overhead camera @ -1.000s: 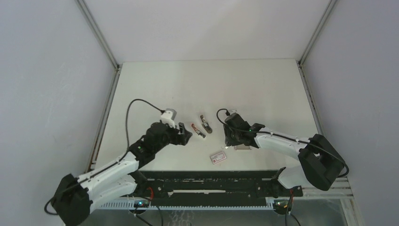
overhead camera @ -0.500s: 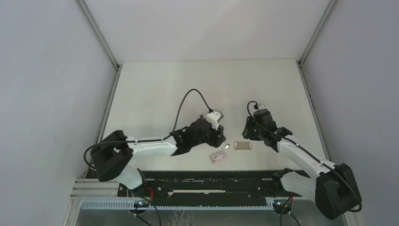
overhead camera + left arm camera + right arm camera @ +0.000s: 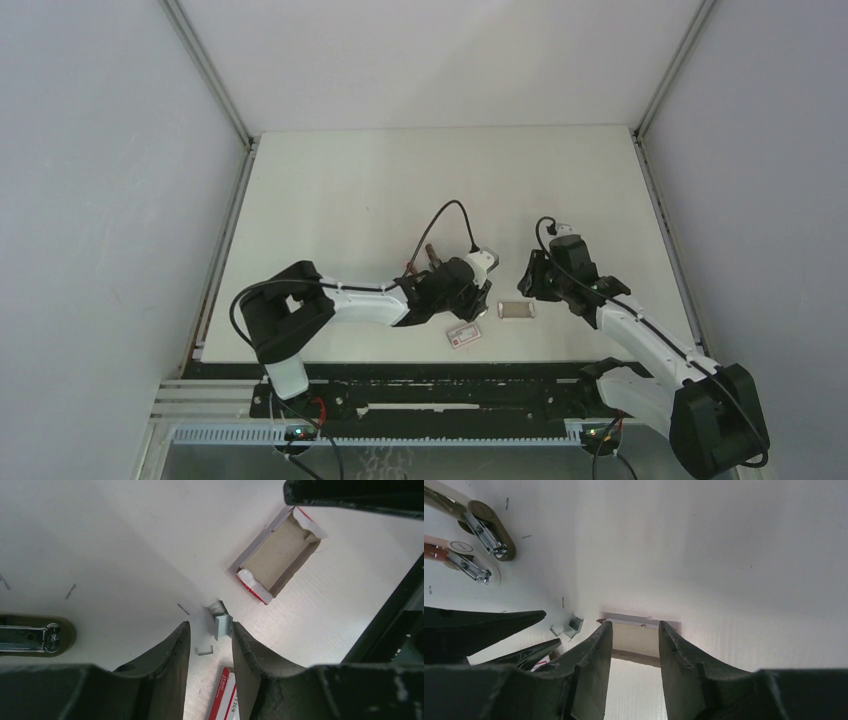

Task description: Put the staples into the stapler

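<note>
Left wrist view, staples (image 3: 221,624), silvery-grey kinked strip, between left tool (image 3: 209,627) fingertips

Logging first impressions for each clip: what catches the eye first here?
The left gripper, open, with its fingertips either side of a small clump of staples mid-table. Beside it lies an empty cardboard tray, with the right gripper open over it; the stapler lies open further back.

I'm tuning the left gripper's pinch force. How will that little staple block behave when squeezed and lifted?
The staples look tiny, so probably light and apt to skid on the smooth table. A loose staple lies beside them, so the block may crumble under a hard pinch from the left gripper.
</note>
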